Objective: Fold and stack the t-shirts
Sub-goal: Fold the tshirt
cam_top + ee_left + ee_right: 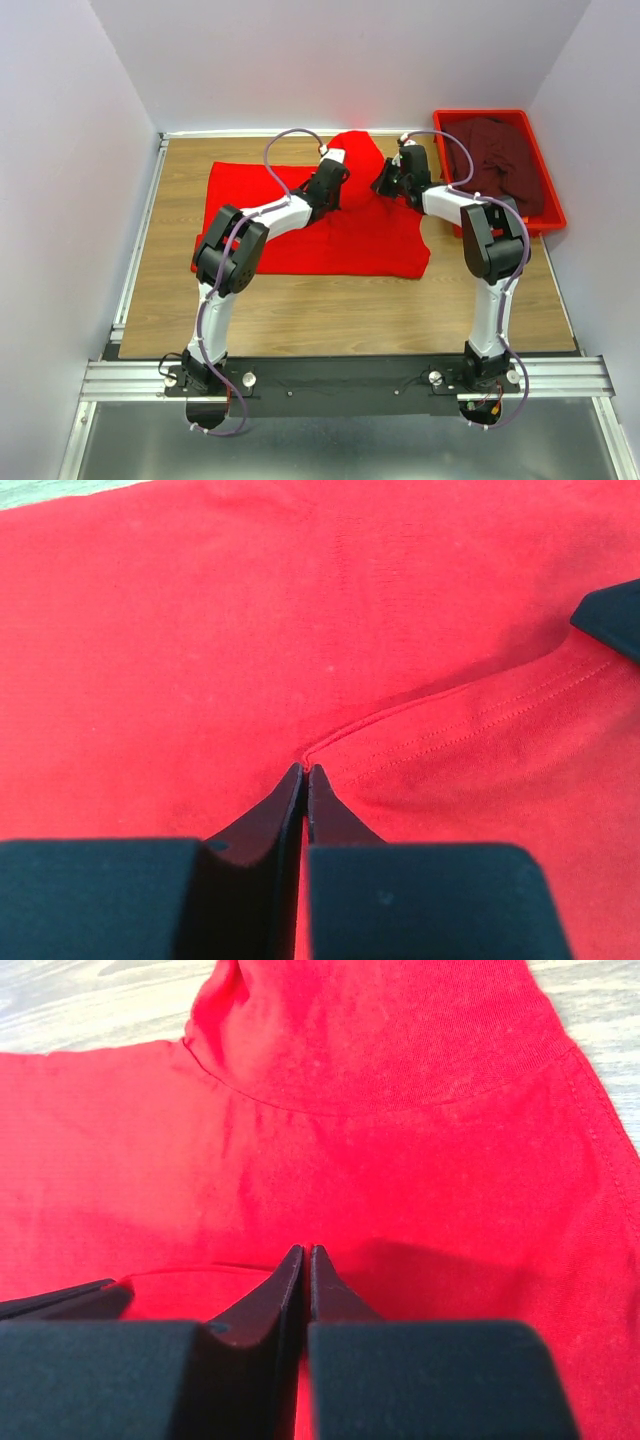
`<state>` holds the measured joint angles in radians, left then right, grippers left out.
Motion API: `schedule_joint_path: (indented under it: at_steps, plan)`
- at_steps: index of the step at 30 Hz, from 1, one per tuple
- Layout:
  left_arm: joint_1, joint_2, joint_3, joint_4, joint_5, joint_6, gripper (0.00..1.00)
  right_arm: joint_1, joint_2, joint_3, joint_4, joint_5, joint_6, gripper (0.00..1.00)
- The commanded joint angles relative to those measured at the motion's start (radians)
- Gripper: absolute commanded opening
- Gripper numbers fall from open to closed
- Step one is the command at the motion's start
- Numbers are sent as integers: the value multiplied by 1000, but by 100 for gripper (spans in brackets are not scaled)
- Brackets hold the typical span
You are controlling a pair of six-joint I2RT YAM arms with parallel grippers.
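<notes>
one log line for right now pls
left gripper: shut on red t-shirt | right gripper: shut on red t-shirt | maroon t-shirt: in tray | stack: not yet started

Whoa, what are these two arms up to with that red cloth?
Two robot arms are working on a bright red t-shirt spread on the wooden table. The left gripper and the right gripper are both pinched shut on its cloth. A dark maroon t-shirt lies crumpled in the red tray at the far right.

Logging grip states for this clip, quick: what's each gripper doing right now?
Left gripper: closed, pinching the red shirt at a hem fold.
Right gripper: closed, pinching the red shirt.
</notes>
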<state>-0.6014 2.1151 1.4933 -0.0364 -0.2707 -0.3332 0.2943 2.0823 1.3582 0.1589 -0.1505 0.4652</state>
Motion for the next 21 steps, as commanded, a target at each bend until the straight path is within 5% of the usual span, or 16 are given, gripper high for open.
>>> schedule_joint_path:
  at_steps: [1, 4, 7, 14, 21]
  plan:
    - [8, -17, -19, 26, -25, -20, 17, 3, -33, -15, 59, 23, -31, 18]
    - [8, -24, -25, 24, -33, -23, 41, 2, -31, -7, 56, 43, -42, 39]
    - [12, -47, -22, 7, -62, -32, 53, 2, -48, 2, 24, 88, -42, 55]
    - [68, -179, -66, -126, -104, -190, 56, 5, -154, -36, -156, 141, 30, 56]
    - [172, -455, -399, -134, -84, -375, 56, 104, -365, -253, -311, 227, 88, 57]
